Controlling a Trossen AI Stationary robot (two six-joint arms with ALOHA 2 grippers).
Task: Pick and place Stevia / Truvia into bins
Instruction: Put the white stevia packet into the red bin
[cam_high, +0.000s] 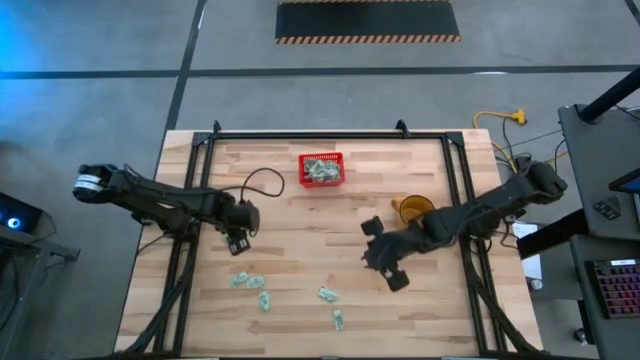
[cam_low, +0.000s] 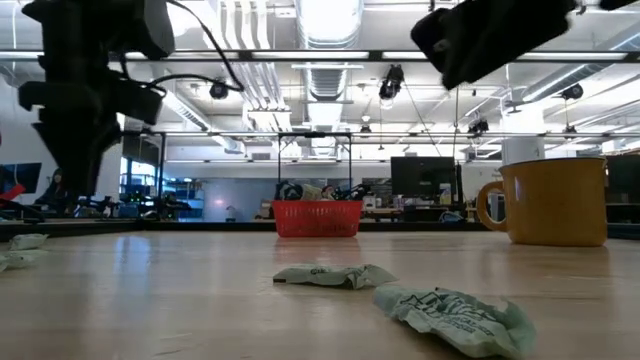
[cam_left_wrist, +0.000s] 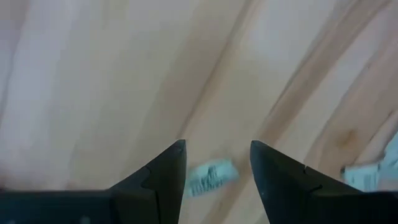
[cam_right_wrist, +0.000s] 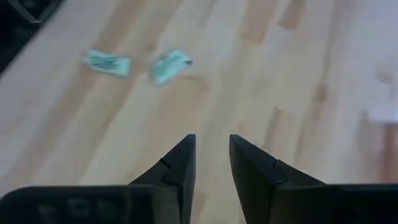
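Observation:
Several pale green and white sachets lie flat on the near half of the wooden table: one pair, one, one and one. The red latticed basket stands near the far edge with sachets inside it. My left gripper hovers part open over bare wood behind the left pair; in the left wrist view a sachet shows between its fingers, which do not touch it. My right gripper is part open and raised over bare wood right of centre, with two sachets ahead of it.
A yellow mug stands on the table just behind my right arm, right of the basket. In the low view two sachets lie close to the camera, with the basket and the mug farther back. Black frame rails run along the table's sides.

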